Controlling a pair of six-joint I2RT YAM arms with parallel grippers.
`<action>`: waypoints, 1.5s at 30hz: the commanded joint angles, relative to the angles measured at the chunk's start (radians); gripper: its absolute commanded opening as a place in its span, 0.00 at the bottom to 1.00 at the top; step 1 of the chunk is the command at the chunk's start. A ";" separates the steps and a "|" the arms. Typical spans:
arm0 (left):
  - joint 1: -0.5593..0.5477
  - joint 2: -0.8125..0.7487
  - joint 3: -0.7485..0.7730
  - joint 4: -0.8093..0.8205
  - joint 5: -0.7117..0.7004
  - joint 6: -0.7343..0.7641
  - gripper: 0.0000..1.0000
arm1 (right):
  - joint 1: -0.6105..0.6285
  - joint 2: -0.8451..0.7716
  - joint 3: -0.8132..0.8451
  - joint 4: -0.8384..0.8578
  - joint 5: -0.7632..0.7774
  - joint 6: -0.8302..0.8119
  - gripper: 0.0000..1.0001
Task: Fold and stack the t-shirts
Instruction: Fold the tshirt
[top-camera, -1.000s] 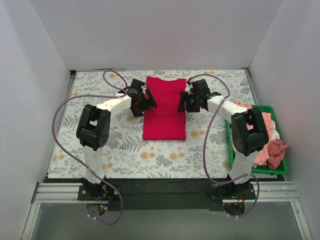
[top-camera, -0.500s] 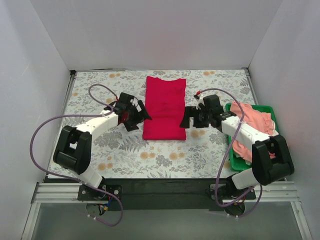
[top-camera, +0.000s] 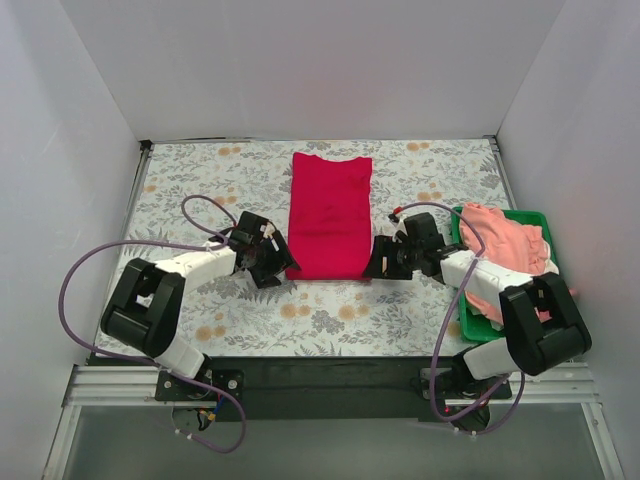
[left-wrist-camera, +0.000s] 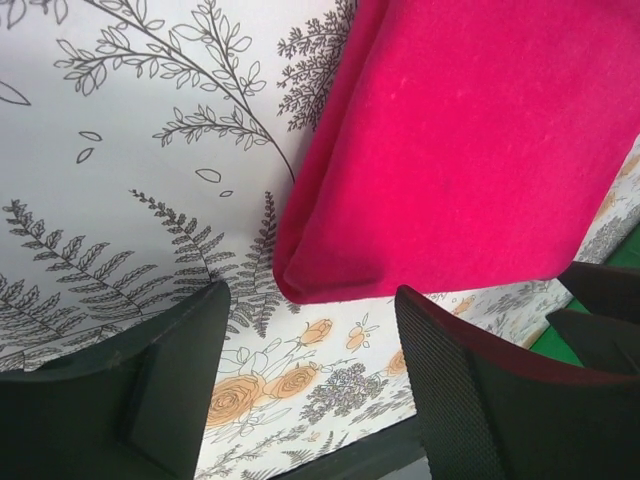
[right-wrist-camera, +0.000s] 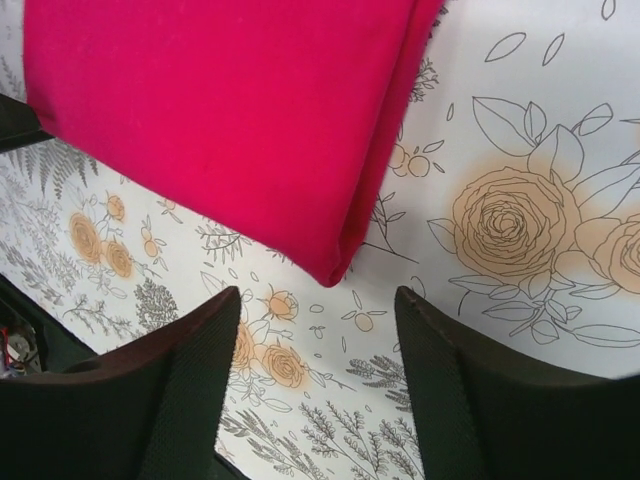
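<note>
The crimson red t-shirt (top-camera: 329, 214) lies folded into a long rectangle in the middle of the floral table. My left gripper (top-camera: 283, 270) is open and empty at its near left corner; the left wrist view shows that corner (left-wrist-camera: 330, 280) just beyond my fingers (left-wrist-camera: 180, 380). My right gripper (top-camera: 374, 268) is open and empty at the near right corner, which shows in the right wrist view (right-wrist-camera: 335, 270). A salmon pink t-shirt (top-camera: 500, 245) lies bunched in the green bin (top-camera: 467, 325) at the right. The maroon-pink shirt is out of view.
The green bin stands by the right wall, behind my right arm. White walls close the table on three sides. Purple cables loop from both arms. The table's dark front edge (left-wrist-camera: 370, 455) shows under my left gripper.
Both grippers have moved toward me along the red shirt's long sides, from its middle to its near corners. The shirt lies as before.
</note>
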 joint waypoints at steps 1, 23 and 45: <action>-0.005 0.015 0.004 0.029 0.016 0.002 0.65 | 0.012 0.053 0.043 0.045 0.022 0.032 0.67; -0.030 0.044 -0.061 0.069 0.011 0.028 0.00 | 0.075 0.127 0.017 0.062 0.105 0.016 0.01; -0.228 -0.776 -0.467 -0.235 0.033 -0.219 0.00 | 0.561 -0.476 -0.248 -0.342 0.284 0.380 0.01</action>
